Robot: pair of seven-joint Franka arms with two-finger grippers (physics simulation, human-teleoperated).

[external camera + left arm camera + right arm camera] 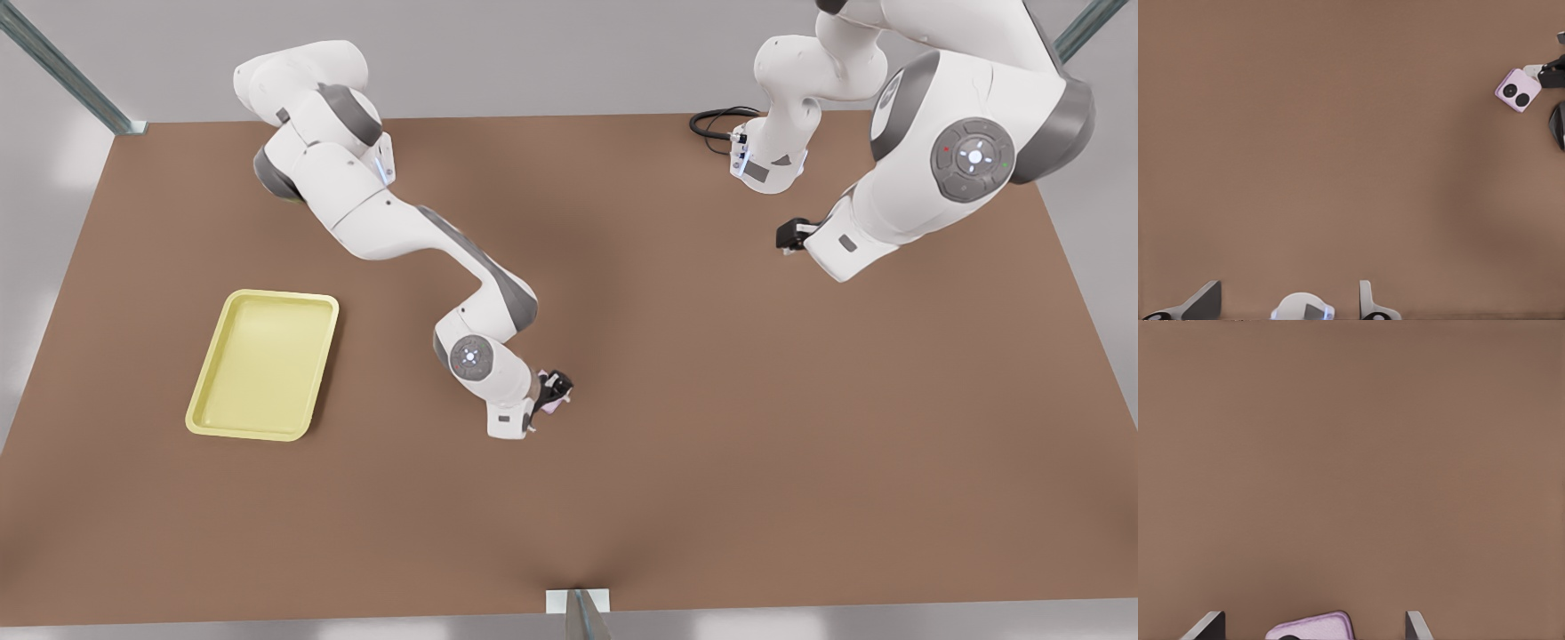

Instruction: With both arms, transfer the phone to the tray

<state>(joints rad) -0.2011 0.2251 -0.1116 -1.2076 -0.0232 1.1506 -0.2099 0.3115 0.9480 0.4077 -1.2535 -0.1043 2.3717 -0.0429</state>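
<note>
Right pincer (556, 391) at mid-bench (711, 400), fingers spread either side of the pink phone (1313, 627), grip unclear, left pincer (788, 236) open, well apart, yellow tray (264, 364) at the front view's left

Front view: camera high over the table (676, 444), looking almost straight down. Both my arms and the tray (263, 364) at the frame's left fit in.

Left wrist view: rides my left gripper (789, 236), faces down at bare table from well up. The phone (1518, 90) is small and far off.

Right wrist view: rides my right gripper (556, 391), low and close to the table. The phone sits near, between my fingers (1211, 625).

All three views share the phone.
</note>
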